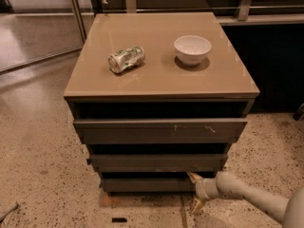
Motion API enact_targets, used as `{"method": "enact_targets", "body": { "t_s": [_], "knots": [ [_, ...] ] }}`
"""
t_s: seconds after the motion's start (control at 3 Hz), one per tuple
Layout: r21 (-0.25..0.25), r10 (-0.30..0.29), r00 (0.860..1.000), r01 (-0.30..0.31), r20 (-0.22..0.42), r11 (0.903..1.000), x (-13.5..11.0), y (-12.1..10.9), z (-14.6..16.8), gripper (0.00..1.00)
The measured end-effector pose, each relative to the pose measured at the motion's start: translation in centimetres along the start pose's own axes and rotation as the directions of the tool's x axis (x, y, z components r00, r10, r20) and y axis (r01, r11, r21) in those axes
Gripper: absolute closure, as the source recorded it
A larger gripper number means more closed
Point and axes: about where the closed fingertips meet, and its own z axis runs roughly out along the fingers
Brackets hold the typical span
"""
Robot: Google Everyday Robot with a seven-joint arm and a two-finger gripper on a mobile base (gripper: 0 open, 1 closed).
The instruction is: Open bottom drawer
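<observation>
The bottom drawer [147, 184] is the lowest, narrowest dark grey front of the tan-topped cabinet [161, 75], just above the floor. My gripper [194, 191] comes in from the lower right on a pale grey arm. Its two tan fingers are spread apart, one at the drawer's top right corner [194, 177] and one below, near the floor. The upper fingertip touches or nearly touches the drawer's upper edge. The drawer front sits only slightly forward, in line with the stepped fronts above.
A crushed can [126, 59] and a white bowl [192, 49] sit on the cabinet top. The middle front [156, 163] and the wide scratched top front [159, 131] are above. Speckled floor surrounds the cabinet; a dark wall stands at the right.
</observation>
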Motion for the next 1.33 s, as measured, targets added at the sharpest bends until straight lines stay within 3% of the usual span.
{"method": "enact_targets", "body": {
  "t_s": [0.33, 1.0, 1.33],
  "knots": [
    [-0.008, 0.019, 1.000, -0.019, 0.001, 0.9998, 0.8, -1.2, 1.3, 0.00],
    [-0.058, 0.084, 0.995, -0.086, -0.045, 0.9946, 3.1, -1.6, 3.8, 0.00],
    [-0.101, 0.142, 0.987, -0.149, -0.079, 0.9836, 5.1, -0.4, 5.3, 0.00]
  ]
}}
